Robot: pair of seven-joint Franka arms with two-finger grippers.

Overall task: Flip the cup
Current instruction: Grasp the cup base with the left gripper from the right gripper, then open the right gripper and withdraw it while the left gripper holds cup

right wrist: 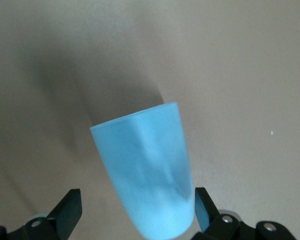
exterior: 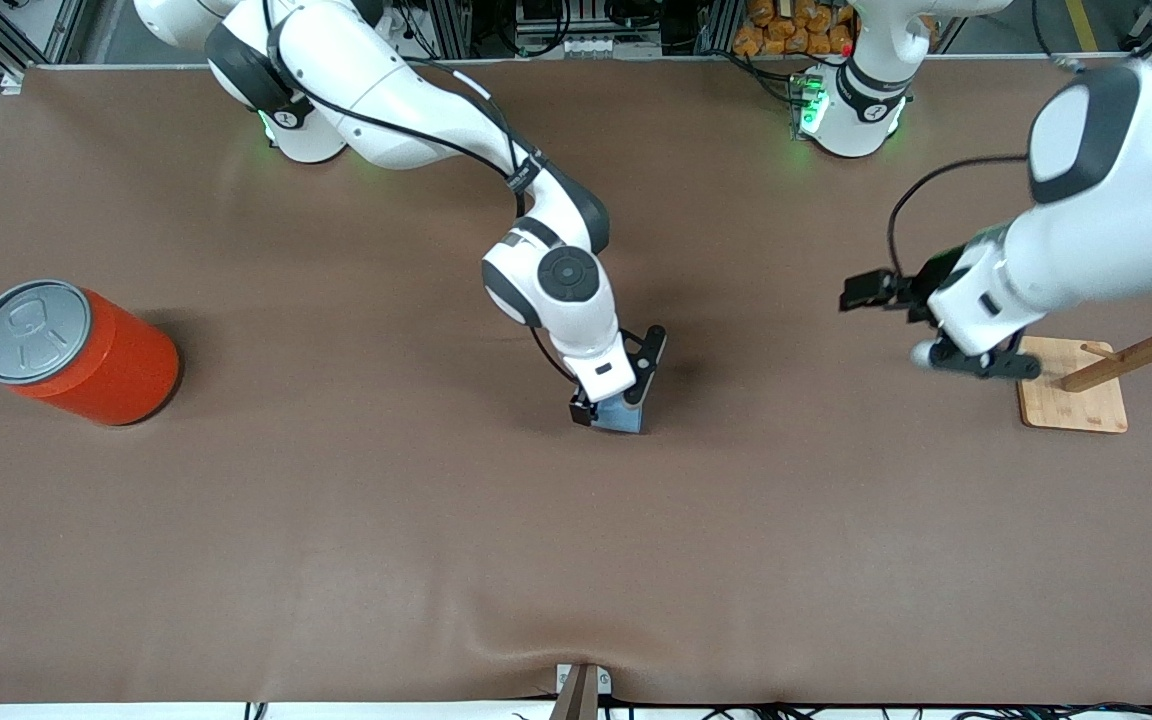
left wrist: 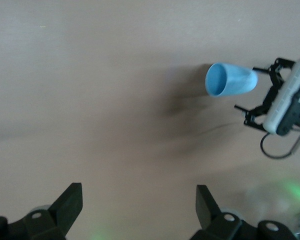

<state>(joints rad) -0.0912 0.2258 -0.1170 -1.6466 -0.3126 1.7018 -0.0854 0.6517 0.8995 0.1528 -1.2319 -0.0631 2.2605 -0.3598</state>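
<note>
Centrally on the brown counter [exterior: 336, 520], the light-blue cup [exterior: 624, 414] sits between the spread fingers of the right tool [exterior: 618, 388], which stand beside its walls without pinching it. High to the left of the bamboo stand's base [exterior: 1076, 405], the left tool [exterior: 976, 362] is moving, its fingers spread and empty. An orange can [exterior: 81, 352] stands toward the right arm's end.

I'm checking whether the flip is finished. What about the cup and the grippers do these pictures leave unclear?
- Front view: the cup is mostly hidden under the right gripper.
- Right wrist view: the cup's narrow end is cut off by the frame edge, so whether the open fingers touch it is unclear.
- Left wrist view: motion blur; whether the cup rests on the table cannot be told. The left gripper is moving, open.
</note>
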